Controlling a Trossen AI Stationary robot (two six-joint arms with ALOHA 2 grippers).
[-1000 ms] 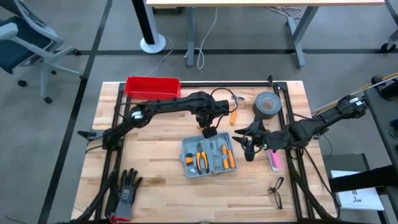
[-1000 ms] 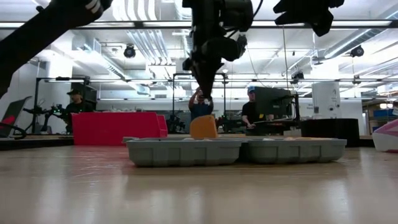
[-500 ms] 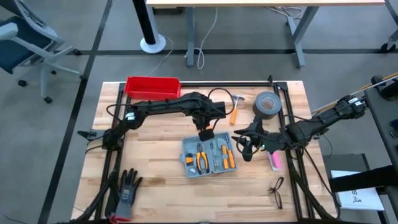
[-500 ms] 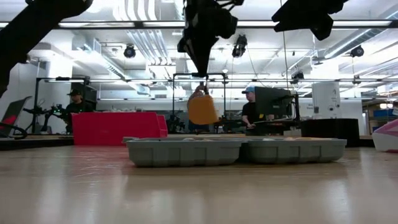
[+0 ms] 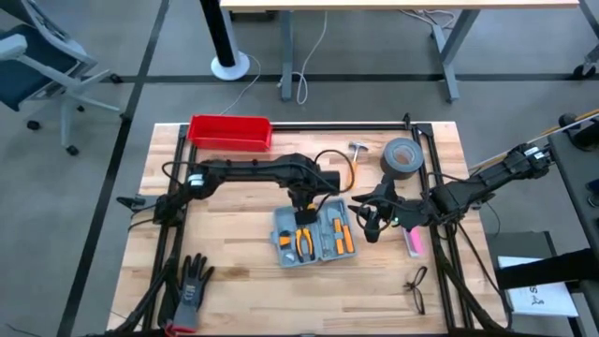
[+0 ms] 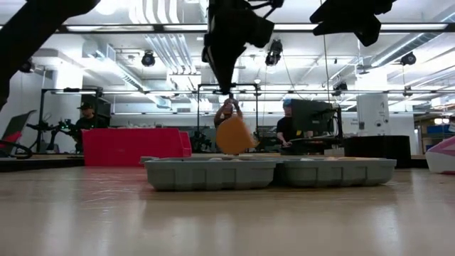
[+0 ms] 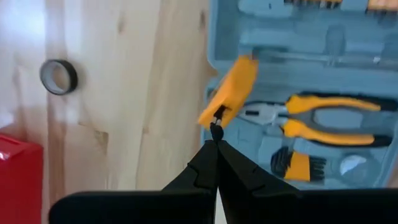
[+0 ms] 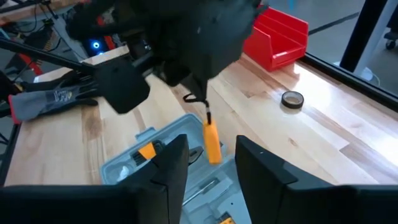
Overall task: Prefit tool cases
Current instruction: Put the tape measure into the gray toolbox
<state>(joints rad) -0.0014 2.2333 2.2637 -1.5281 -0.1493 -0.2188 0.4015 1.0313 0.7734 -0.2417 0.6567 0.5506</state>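
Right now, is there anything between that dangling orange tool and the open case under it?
Nothing visible. The left gripper, shut on the orange tool's strap, hangs it just above the case's edge, with clear air beneath in the low view. The pliers lie in their own slot, off to one side.

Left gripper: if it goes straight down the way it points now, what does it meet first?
Probably the open grey-blue plastic tool case. The left gripper, shut on the orange tool by a small loop, hangs over the case's edge; depth is unclear.
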